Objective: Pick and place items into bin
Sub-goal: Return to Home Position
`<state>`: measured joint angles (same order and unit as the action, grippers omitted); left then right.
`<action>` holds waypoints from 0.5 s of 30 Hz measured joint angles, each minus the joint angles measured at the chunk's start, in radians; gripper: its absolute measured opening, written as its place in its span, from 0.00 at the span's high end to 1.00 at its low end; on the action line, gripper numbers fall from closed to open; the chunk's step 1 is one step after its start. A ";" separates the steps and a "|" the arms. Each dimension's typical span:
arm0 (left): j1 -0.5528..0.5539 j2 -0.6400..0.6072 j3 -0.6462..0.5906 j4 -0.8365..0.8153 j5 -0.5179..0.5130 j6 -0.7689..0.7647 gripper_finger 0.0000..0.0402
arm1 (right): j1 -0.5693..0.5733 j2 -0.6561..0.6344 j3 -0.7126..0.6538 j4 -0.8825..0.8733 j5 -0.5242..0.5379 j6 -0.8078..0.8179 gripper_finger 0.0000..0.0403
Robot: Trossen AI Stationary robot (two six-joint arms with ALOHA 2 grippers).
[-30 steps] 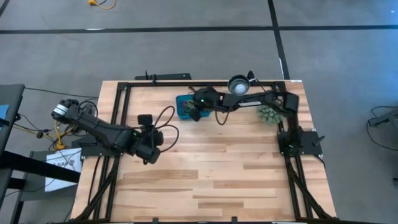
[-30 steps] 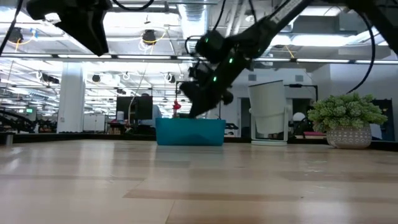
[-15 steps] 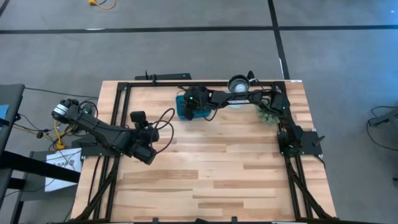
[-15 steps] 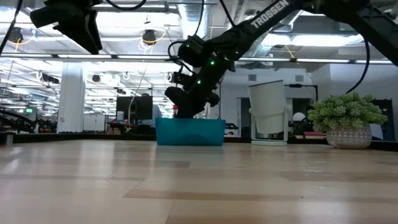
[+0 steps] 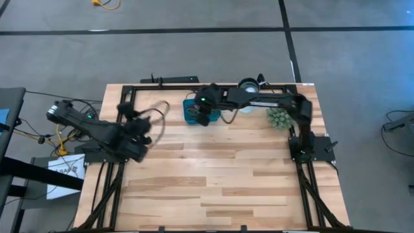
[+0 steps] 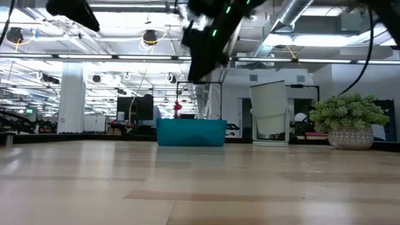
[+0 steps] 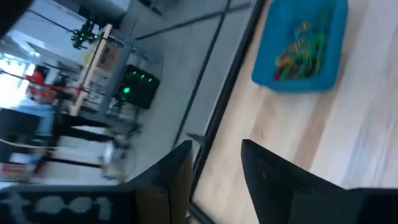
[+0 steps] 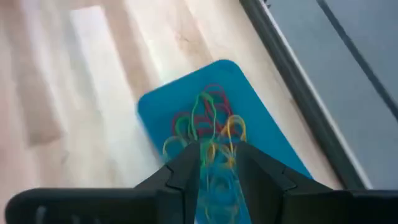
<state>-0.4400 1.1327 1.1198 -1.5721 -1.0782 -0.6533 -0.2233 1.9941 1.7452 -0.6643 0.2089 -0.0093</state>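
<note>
The teal bin (image 5: 192, 111) sits flat on the table near its far edge and also shows in the low view as the bin (image 6: 190, 132). Several coloured rubber bands (image 8: 208, 124) lie tangled inside it, and the left wrist view shows the bands (image 7: 301, 50) too. My right gripper (image 5: 204, 118) hangs open above the bin, well clear of its rim, and nothing is between its fingers (image 8: 186, 165). My left gripper (image 5: 132, 124) is open and bare, raised over the table's left side with its fingers (image 7: 267, 177) apart.
A round white-and-metal cup (image 5: 247, 87) stands right of the bin at the far edge. A spiky green plant ball (image 5: 278, 118) sits farther right. A black frame rail (image 5: 126, 103) runs along the table's edges. Bare wood fills the near half.
My right gripper has risen from inside the bin to well above it. My left gripper has gone up and toward the table's left edge, turning as it went.
</note>
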 joint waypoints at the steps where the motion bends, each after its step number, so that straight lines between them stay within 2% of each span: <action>1: 0.000 -0.043 -0.004 0.002 -0.001 0.003 0.68 | 0.010 -0.028 0.000 -0.023 0.001 -0.012 0.75; 4: -0.003 -0.190 -0.033 0.013 0.035 0.011 0.68 | 0.040 -0.126 -0.001 -0.122 0.000 -0.028 0.75; 7: -0.004 -0.351 -0.108 0.107 0.077 -0.005 0.68 | 0.076 -0.230 -0.002 -0.225 -0.001 -0.026 0.75; 9: -0.004 -0.456 -0.185 0.232 0.164 0.005 0.68 | 0.106 -0.295 -0.028 -0.270 -0.001 -0.019 0.75; 12: -0.005 -0.607 -0.344 0.450 0.335 0.081 0.68 | 0.163 -0.391 -0.139 -0.264 -0.013 -0.005 0.75; 15: 0.000 -0.683 -0.403 0.648 0.533 0.185 0.68 | 0.231 -0.512 -0.330 -0.127 -0.079 0.042 0.75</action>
<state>-0.4404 0.4494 0.7165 -0.9246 -0.5457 -0.4687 0.0072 1.4820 1.4149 -0.7915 0.1300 0.0326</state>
